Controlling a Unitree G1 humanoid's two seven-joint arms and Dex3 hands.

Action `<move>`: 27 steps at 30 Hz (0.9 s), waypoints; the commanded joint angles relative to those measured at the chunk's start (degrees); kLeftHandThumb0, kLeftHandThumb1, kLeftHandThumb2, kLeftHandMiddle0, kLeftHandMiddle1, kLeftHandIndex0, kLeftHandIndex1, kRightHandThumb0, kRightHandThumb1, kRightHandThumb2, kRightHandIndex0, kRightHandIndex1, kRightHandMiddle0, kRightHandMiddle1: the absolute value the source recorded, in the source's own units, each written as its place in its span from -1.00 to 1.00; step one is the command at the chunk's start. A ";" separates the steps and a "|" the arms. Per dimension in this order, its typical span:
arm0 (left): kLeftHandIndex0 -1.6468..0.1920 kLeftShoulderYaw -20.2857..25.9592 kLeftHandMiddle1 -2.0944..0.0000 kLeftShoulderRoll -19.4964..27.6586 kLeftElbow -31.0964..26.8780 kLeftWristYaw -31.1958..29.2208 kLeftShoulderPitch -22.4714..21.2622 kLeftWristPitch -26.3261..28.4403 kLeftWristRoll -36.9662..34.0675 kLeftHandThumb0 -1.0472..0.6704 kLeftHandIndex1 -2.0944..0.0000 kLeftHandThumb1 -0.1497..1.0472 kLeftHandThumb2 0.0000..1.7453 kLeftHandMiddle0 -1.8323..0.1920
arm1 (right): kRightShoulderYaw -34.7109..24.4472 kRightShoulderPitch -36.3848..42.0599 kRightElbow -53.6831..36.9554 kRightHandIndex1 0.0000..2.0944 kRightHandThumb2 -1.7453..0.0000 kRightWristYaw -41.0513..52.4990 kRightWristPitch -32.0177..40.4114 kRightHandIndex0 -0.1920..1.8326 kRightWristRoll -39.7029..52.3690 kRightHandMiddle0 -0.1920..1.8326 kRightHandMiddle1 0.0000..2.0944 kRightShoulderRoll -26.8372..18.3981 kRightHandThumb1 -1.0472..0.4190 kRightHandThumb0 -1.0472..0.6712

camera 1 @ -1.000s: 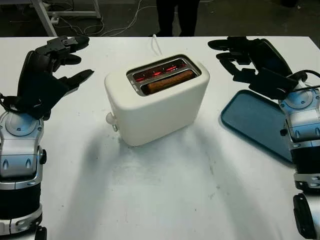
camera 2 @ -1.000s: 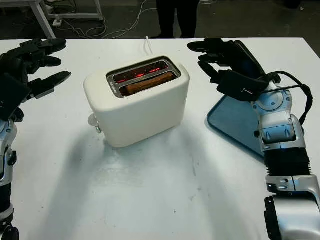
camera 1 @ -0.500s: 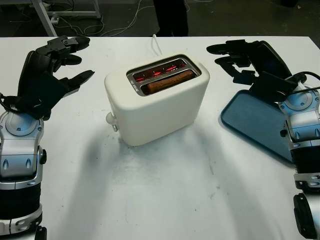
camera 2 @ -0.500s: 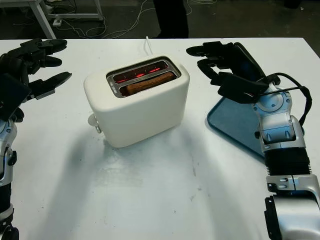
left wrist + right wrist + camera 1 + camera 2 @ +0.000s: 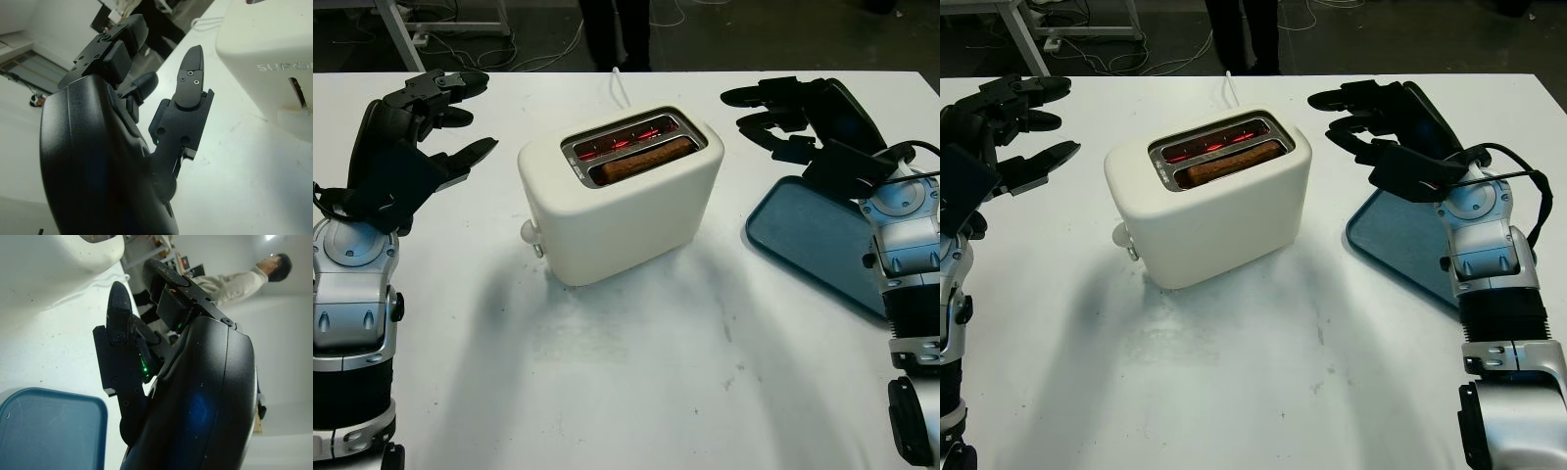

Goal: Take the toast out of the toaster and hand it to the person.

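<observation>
My right robot hand (image 5: pixel 1371 113), spread and empty, has barely shifted right of the toaster (image 5: pixel 622 201); the toast (image 5: pixel 644 159) stays in its slot, the left robot hand (image 5: pixel 421 127) open opposite.

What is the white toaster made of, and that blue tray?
The toaster looks like matte cream plastic: smooth rounded shell, soft shine, with a metal-looking rim around the slots. The blue tray seems to be hard plastic, flat with a raised rounded edge.
</observation>
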 commanded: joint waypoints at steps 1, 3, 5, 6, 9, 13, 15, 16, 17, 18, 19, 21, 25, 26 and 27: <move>0.24 0.17 0.01 0.74 0.06 0.00 0.62 -0.99 0.43 -0.06 0.70 0.53 -0.59 0.62 | -0.54 -0.41 0.23 -0.92 0.76 -0.41 -0.60 0.12 0.86 0.00 -0.96 0.54 -0.83 -0.09; 0.24 0.08 0.01 0.68 -0.60 0.09 0.55 0.19 0.56 -0.07 0.70 0.52 -0.59 0.62 | -0.56 -0.44 -0.12 -0.91 0.78 -0.40 -0.06 0.13 0.87 0.00 -0.97 0.58 -0.83 -0.09; 0.25 0.27 0.02 0.39 -0.54 0.15 0.52 -0.02 0.18 -0.08 0.69 0.52 -0.58 0.63 | -0.54 -0.36 -0.56 -0.91 0.84 -0.84 0.13 0.14 0.47 0.01 -0.97 0.57 -0.83 -0.09; 0.25 0.34 0.01 0.36 -0.20 0.14 0.55 -0.63 0.05 -0.07 0.69 0.52 -0.58 0.62 | -0.56 -0.27 -0.79 -0.91 0.87 -1.11 0.15 0.14 0.30 0.01 -0.97 0.60 -0.83 -0.09; 0.24 0.09 0.01 0.68 0.32 0.21 0.48 -1.20 0.59 -0.08 0.68 0.52 -0.58 0.61 | -0.93 -0.15 -0.36 -0.90 0.94 -1.64 -0.87 0.16 0.94 0.04 -0.96 1.00 -0.82 -0.06; 0.26 0.18 0.01 0.51 -0.21 0.13 0.44 -0.26 0.33 -0.06 0.67 0.52 -0.57 0.62 | -1.16 -0.34 0.16 -0.87 0.99 -2.00 -1.90 0.24 1.04 0.11 -0.94 1.39 -0.78 0.06; 0.27 0.16 0.02 0.46 -0.38 0.13 0.48 -0.07 0.32 -0.05 0.66 0.52 -0.57 0.62 | -1.31 -0.46 0.57 -0.84 1.00 -2.05 -2.69 0.29 1.24 0.14 -0.92 1.59 -0.76 0.09; 0.27 0.16 0.02 0.41 -0.47 0.17 0.52 -0.11 0.30 -0.05 0.66 0.51 -0.56 0.62 | -1.41 -0.47 0.68 -0.81 1.00 -2.13 -2.90 0.33 1.37 0.16 -0.91 1.74 -0.76 0.10; 0.27 0.14 0.02 0.41 -0.55 0.22 0.55 -0.02 0.39 -0.05 0.66 0.51 -0.56 0.62 | -1.54 -0.48 0.91 -0.80 1.00 -2.20 -3.29 0.35 1.59 0.18 -0.91 1.92 -0.76 0.10; 0.27 0.17 0.02 0.38 -0.33 0.30 0.63 -0.57 0.41 -0.05 0.65 0.51 -0.56 0.62 | -1.61 -0.52 1.25 -0.77 1.00 -2.25 -3.80 0.37 1.68 0.20 -0.90 2.01 -0.76 0.12; 0.27 0.20 0.01 0.37 -0.03 0.36 0.69 -1.16 0.42 -0.05 0.65 0.50 -0.56 0.62 | -1.63 -0.54 1.50 -0.72 1.00 -2.27 -4.13 0.38 1.71 0.22 -0.90 2.04 -0.76 0.14; 0.27 0.42 0.01 0.05 0.37 0.40 0.76 -1.46 -0.03 -0.05 0.64 0.50 -0.55 0.62 | -1.68 -0.47 1.37 -0.40 1.00 -2.06 -3.31 0.23 1.88 0.25 -0.91 2.02 -0.77 0.17; 0.28 0.53 0.00 -0.06 0.64 0.32 0.87 -1.80 -0.35 -0.06 0.62 0.49 -0.54 0.63 | -1.76 -0.32 1.60 -0.17 0.99 -2.22 -4.07 0.13 1.96 0.28 -0.92 1.95 -0.80 0.19; 0.28 0.51 0.00 -0.03 0.50 0.33 0.86 -1.56 -0.28 -0.06 0.62 0.49 -0.54 0.63 | -1.74 -0.37 1.95 -0.16 0.99 -2.33 -4.64 0.13 1.89 0.29 -0.92 1.93 -0.81 0.19; 0.28 0.51 0.00 -0.01 0.42 0.34 0.86 -1.43 -0.24 -0.06 0.62 0.49 -0.54 0.63 | -1.72 -0.40 2.17 -0.15 0.99 -2.41 -4.92 0.12 1.81 0.30 -0.92 1.90 -0.81 0.19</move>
